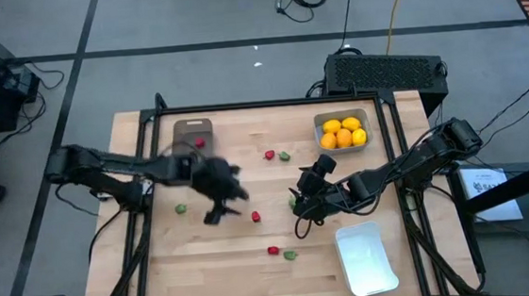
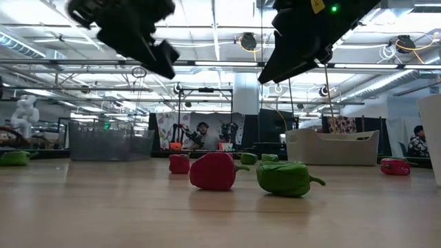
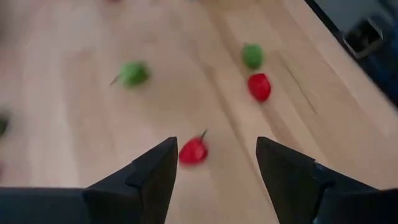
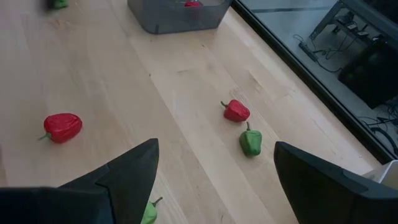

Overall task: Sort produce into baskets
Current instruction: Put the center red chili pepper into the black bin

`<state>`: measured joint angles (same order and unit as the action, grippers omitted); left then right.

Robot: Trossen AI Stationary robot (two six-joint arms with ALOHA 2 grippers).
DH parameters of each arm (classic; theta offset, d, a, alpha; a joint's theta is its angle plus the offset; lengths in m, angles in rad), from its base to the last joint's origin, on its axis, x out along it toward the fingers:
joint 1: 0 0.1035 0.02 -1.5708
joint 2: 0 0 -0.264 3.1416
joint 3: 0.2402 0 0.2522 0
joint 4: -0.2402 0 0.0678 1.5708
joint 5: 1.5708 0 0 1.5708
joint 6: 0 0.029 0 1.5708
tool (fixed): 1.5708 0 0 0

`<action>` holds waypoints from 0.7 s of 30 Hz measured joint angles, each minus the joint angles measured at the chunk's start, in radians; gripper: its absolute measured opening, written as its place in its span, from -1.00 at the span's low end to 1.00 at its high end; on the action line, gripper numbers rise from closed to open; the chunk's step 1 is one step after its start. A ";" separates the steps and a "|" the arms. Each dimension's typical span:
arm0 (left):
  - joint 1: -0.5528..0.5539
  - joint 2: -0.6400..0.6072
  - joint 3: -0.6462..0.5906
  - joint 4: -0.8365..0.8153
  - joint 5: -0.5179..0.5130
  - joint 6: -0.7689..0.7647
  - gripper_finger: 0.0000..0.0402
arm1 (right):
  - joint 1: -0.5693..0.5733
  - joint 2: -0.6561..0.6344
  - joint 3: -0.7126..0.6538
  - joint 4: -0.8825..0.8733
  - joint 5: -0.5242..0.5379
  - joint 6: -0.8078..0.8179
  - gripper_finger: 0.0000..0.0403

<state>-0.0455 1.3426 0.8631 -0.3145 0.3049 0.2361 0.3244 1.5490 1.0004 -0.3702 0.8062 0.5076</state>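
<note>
My left gripper hangs open above the table's middle. In the left wrist view a small red piece lies on the wood ahead, between the open fingers and untouched; it also shows in the high view. My right gripper is open and empty, over a green piece near its one finger. The brown-grey basket at the far left holds one red piece. The grey-blue basket holds several citrus fruits. The white basket lies near right.
Loose on the wood are a red piece and a green piece far of centre, a green piece at the left, and a red piece with a green piece near the front. Both arms hang clear above the table in the low view.
</note>
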 joint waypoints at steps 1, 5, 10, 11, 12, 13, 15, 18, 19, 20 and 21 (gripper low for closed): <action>-0.035 0.021 -0.001 0.035 -0.033 0.030 0.13 | 0.000 0.000 0.000 0.000 0.000 0.000 0.53; -0.118 0.125 0.006 0.189 -0.074 0.067 0.13 | 0.000 0.000 0.000 0.002 0.001 0.000 0.53; -0.127 0.276 0.031 0.227 -0.070 0.120 0.13 | 0.000 0.000 0.000 0.004 0.001 0.003 0.53; -0.124 0.302 0.033 0.227 -0.070 0.137 0.13 | 0.000 0.000 0.000 0.005 0.001 0.003 0.53; -0.121 0.327 0.034 0.227 -0.071 0.145 0.13 | 0.000 0.000 0.000 0.005 0.001 0.003 0.53; -0.116 0.348 0.035 0.230 -0.074 0.156 0.13 | 0.000 0.000 0.000 0.005 0.001 0.003 0.53; -0.105 0.383 0.036 0.233 -0.079 0.178 0.13 | 0.000 0.000 0.000 0.005 0.000 0.003 0.53; -0.089 0.418 0.036 0.271 -0.091 0.191 0.13 | 0.000 0.000 0.000 0.004 0.000 0.000 0.53; -0.084 0.424 0.036 0.286 -0.093 0.191 0.13 | 0.000 0.000 0.000 0.004 0.000 0.000 0.53; -0.082 0.425 0.036 0.293 -0.093 0.193 0.13 | 0.000 0.000 0.000 0.004 0.000 0.000 0.53; -0.080 0.425 0.036 0.293 -0.093 0.198 0.13 | 0.000 0.000 0.000 0.003 0.000 0.000 0.53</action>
<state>-0.1252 1.7676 0.8993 -0.0217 0.2115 0.4338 0.3244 1.5490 1.0008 -0.3671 0.8065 0.5079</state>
